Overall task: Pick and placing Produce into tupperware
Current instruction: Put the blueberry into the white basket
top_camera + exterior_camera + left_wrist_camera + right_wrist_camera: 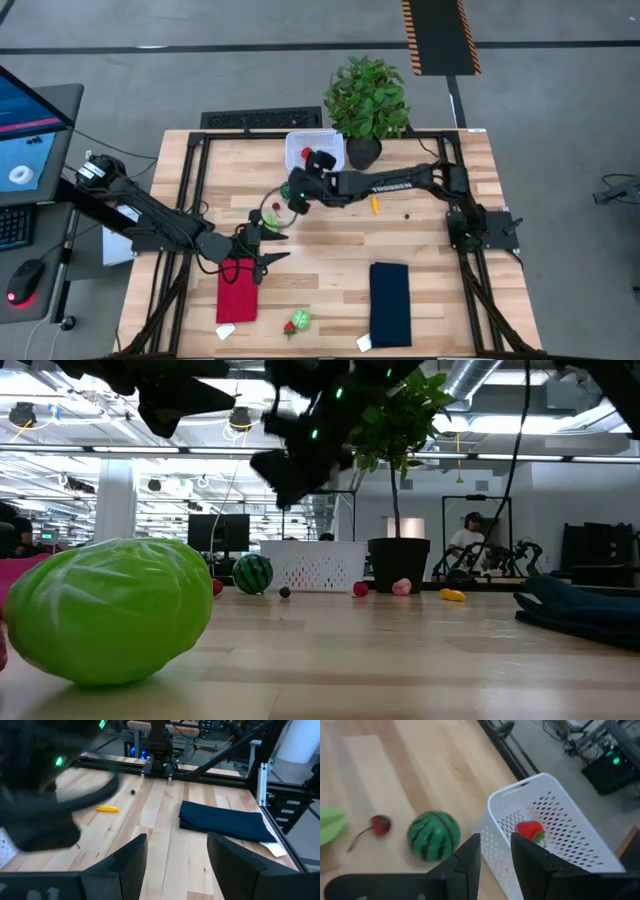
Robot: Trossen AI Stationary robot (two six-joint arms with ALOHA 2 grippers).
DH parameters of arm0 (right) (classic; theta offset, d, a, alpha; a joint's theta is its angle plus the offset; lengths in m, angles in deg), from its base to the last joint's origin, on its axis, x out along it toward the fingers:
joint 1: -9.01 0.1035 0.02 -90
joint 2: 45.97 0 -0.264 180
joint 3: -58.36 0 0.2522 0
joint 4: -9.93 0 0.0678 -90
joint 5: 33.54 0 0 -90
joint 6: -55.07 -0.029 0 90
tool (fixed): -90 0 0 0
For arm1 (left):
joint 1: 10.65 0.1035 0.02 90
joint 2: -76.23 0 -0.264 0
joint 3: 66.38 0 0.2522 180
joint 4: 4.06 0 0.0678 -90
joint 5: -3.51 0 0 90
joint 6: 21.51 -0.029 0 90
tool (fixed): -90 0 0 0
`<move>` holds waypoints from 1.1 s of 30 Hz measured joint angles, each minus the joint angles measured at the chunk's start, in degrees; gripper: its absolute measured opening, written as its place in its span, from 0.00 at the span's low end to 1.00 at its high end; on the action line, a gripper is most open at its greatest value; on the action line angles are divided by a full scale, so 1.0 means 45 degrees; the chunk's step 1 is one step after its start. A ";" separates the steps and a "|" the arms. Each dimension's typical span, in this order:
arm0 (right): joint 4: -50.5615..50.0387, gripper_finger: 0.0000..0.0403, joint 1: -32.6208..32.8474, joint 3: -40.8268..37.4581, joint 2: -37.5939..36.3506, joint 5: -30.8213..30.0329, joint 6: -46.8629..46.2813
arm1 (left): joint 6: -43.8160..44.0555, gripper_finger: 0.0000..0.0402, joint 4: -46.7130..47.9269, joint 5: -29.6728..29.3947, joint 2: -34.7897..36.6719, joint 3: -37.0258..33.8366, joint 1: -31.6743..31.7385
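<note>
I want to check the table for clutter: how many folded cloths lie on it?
2. A red cloth lies near the front edge, under the left arm; a dark blue cloth lies front right. None seems hidden, though the arms cover some table.

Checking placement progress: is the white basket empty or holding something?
Not empty: a red strawberry-like piece lies inside the white basket.

1 white basket (312, 148), 1 watermelon ball (433, 834), 1 cherry (380, 824), 1 green cabbage (105, 608), 2 cloths: red (237, 290), navy (390, 303).
</note>
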State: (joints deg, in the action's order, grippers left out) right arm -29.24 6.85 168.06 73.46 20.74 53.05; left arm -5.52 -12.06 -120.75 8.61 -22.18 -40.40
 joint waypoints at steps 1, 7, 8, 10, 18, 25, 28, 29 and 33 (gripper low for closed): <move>-0.0313 0.31 0.0192 0.0000 -0.0202 -0.0061 0.0029 | -0.0028 0.49 -0.0001 0.0003 0.0000 0.0000 -0.0050; -0.2457 0.30 0.0965 -0.0194 -0.1946 0.0088 -0.0187 | -0.0891 0.49 -0.0574 -0.0134 0.0000 0.0000 -0.0502; -0.2582 0.30 0.1072 -0.0341 -0.2244 0.0223 -0.0210 | -0.1043 0.49 -0.0670 -0.0130 0.0000 0.0000 -0.0613; -0.2550 0.31 0.1347 -0.0916 -0.2994 0.0607 -0.0226 | -0.1377 0.49 -0.0859 -0.0129 0.0029 0.0000 -0.0832; -0.0220 0.32 0.3223 -0.4568 -0.6546 0.2506 -0.0505 | -0.1962 0.49 -0.2147 -0.0145 0.0058 0.0005 -0.1398; 0.3281 0.32 0.5465 -0.7764 -0.8924 0.2773 -0.0680 | -0.2041 0.49 -0.2157 -0.0414 0.0058 0.0005 -0.1231; 0.4338 0.32 0.6316 -0.8688 -0.9516 0.2753 -0.0681 | -0.2232 0.49 -0.2064 -0.0481 0.0058 0.0005 -0.1025; 0.4644 0.32 0.6568 -0.8982 -0.9676 0.2753 -0.0681 | -0.2370 0.49 -0.2050 -0.0407 0.0058 0.0005 -0.0946; 0.6011 0.31 0.7387 -1.0077 -0.9994 0.2758 -0.0741 | -0.2623 0.49 -0.1918 0.0228 0.0058 0.0005 -0.0631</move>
State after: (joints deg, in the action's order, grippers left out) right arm -2.20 40.09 122.72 28.49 33.15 49.71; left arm -17.33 -20.69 -119.72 8.88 -22.16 -43.23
